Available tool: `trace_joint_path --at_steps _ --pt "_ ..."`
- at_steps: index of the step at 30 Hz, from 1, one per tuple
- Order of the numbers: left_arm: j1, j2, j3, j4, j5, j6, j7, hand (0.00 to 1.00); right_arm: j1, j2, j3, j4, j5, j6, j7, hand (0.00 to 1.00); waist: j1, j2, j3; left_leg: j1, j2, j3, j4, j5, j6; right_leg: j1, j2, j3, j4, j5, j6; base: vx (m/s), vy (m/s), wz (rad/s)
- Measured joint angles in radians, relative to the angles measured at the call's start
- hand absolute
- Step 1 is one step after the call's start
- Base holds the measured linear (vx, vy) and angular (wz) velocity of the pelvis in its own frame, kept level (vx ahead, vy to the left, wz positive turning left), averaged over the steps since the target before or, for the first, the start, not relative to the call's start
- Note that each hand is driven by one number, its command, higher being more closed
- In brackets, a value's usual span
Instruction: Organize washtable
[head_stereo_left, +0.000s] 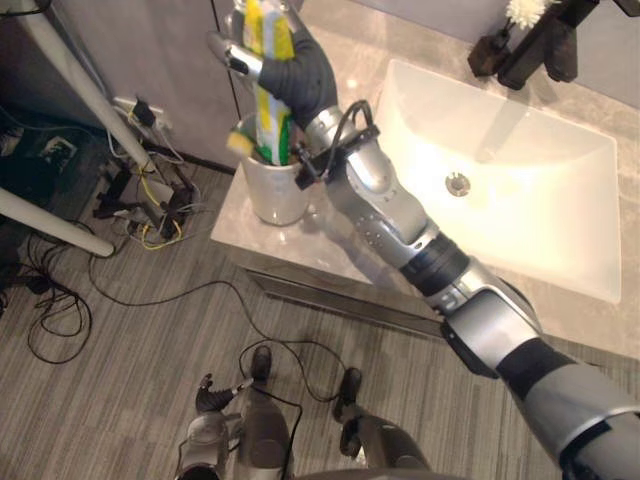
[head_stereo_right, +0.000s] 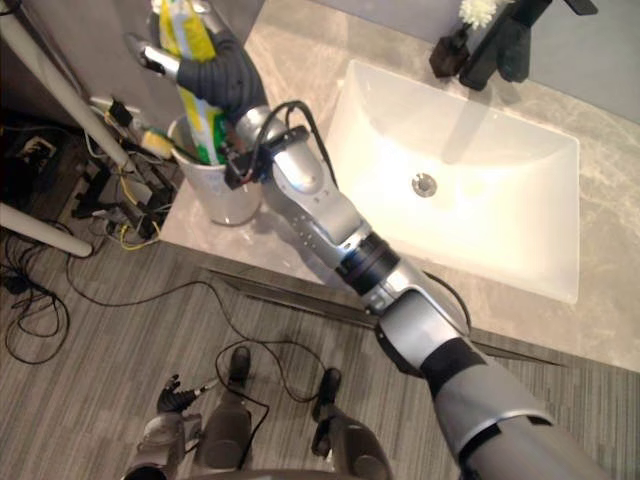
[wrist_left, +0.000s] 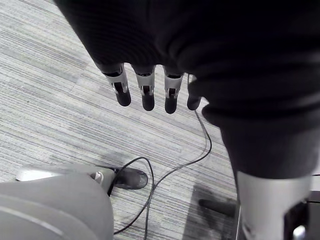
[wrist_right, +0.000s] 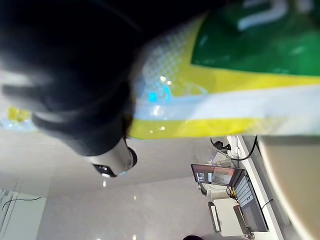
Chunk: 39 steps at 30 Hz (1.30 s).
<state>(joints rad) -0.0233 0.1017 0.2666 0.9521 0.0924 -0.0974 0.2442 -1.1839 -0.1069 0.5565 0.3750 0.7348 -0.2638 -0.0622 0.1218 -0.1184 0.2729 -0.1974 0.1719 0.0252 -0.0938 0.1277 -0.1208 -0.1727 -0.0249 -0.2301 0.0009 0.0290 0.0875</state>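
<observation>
A tall yellow, green and white packet (head_stereo_left: 270, 60) stands upright with its lower end inside a white cup (head_stereo_left: 270, 192) on the left corner of the marble counter (head_stereo_left: 250, 235). My right hand (head_stereo_left: 300, 72) reaches across from the right and is shut on the packet's upper half, its fingers curled round it. The right wrist view has the packet (wrist_right: 225, 105) pressed against the hand (wrist_right: 75, 75). A yellow item (head_stereo_left: 240, 143) sticks out at the cup's rim. My left hand (wrist_left: 145, 92) hangs low over the floor with relaxed fingers, holding nothing.
A white rectangular sink (head_stereo_left: 590, 170) is set into the counter right of the cup. A black faucet (head_stereo_left: 545, 40) and a small dark vase with a white flower (head_stereo_left: 495, 45) stand behind it. Cables and a power strip (head_stereo_left: 140, 110) lie on the floor at the left.
</observation>
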Motion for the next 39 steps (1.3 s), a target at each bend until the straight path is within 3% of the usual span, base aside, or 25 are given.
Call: trace_joint_path --at_steps 18,39 --pt "-0.001 0.000 0.000 -0.009 0.002 0.000 0.001 0.00 0.087 -0.021 -0.041 -0.108 -0.004 -0.005 -0.001 1.00 -0.004 0.001 0.019 0.003 -0.001 0.005 0.000 0.000 0.000 -0.007 -0.010 0.005 0.019 -0.020 0.004 -0.01 0.001 0.00" --pt "-0.004 0.000 -0.003 -0.008 0.002 0.000 0.019 0.00 0.122 -0.019 -0.004 -0.219 -0.040 -0.005 0.002 1.00 -0.011 -0.001 0.023 0.003 -0.001 0.009 0.000 0.000 0.000 -0.010 -0.009 0.010 0.018 -0.020 0.004 0.00 0.000 0.00"
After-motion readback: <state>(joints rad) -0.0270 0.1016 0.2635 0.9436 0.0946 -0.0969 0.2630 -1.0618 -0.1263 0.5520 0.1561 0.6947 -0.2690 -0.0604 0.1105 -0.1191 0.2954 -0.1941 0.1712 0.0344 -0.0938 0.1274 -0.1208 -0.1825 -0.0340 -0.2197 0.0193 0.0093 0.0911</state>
